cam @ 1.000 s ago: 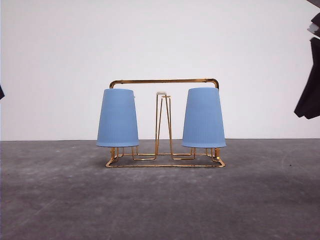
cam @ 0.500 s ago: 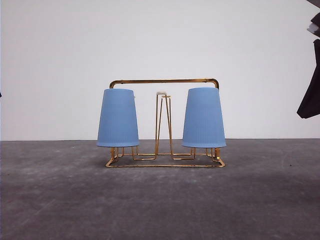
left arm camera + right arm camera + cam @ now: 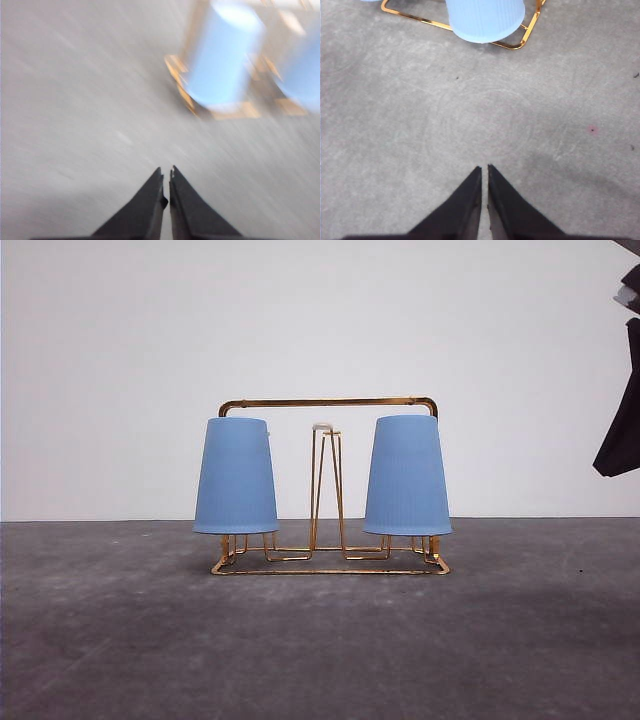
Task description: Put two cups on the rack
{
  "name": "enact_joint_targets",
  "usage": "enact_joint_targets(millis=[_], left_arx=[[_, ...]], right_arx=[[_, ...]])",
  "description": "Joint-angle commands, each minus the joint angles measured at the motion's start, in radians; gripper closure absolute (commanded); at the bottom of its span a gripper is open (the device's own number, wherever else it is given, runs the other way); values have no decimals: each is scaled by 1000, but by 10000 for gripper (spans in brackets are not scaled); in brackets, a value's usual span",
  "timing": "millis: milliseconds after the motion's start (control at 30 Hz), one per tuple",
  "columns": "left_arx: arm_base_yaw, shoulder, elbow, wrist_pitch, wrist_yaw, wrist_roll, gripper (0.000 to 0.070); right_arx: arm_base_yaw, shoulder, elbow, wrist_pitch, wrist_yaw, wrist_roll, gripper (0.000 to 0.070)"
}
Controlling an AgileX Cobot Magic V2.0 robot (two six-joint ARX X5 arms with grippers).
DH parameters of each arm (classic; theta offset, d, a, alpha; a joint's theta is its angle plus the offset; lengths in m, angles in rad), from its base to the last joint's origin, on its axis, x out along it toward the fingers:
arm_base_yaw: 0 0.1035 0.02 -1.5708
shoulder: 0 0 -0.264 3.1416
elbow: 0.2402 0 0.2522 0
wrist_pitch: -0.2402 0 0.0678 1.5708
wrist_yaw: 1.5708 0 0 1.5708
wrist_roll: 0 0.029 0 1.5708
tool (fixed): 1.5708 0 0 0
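Both cups, left cup [image 3: 236,477] and right cup [image 3: 407,476], sit upside down on the rack's [image 3: 330,402] end pegs so they drain, mid-table; I judge the task done. My left gripper [image 3: 165,173] and right gripper [image 3: 484,169] are closed, empty, well clear. Versus a second ago, cups unmoved and the left arm has left the front view's edge

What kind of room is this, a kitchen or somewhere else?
Probably a robot test setup, not a kitchen: a bare grey table, a plain white wall behind it, and just a gold rack holding two blue cups.
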State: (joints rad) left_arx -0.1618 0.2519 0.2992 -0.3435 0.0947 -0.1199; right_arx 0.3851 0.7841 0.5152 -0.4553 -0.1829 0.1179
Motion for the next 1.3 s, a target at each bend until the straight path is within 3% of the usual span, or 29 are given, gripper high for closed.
enact_joint_targets(millis=[0, 133, 267, 433, 1167, 1267], left_arx=[[37, -98, -51, 36, -2, 26, 700], [120, -238, -144, 24, -2, 42, 700], [154, -249, -203, 32, -3, 44, 700], [163, -249, -286, 165, -21, 45, 700], [162, -248, -286, 182, -20, 48, 700], [162, -248, -286, 182, -20, 48, 700]], right_arx=[[5, 5, 12, 10, 0, 5, 683], [5, 5, 12, 10, 0, 5, 683], [5, 5, 12, 10, 0, 5, 683], [4, 5, 12, 14, 0, 5, 683], [4, 1, 12, 13, 0, 2, 683], [-15, -47, 9, 12, 41, -105, 683]])
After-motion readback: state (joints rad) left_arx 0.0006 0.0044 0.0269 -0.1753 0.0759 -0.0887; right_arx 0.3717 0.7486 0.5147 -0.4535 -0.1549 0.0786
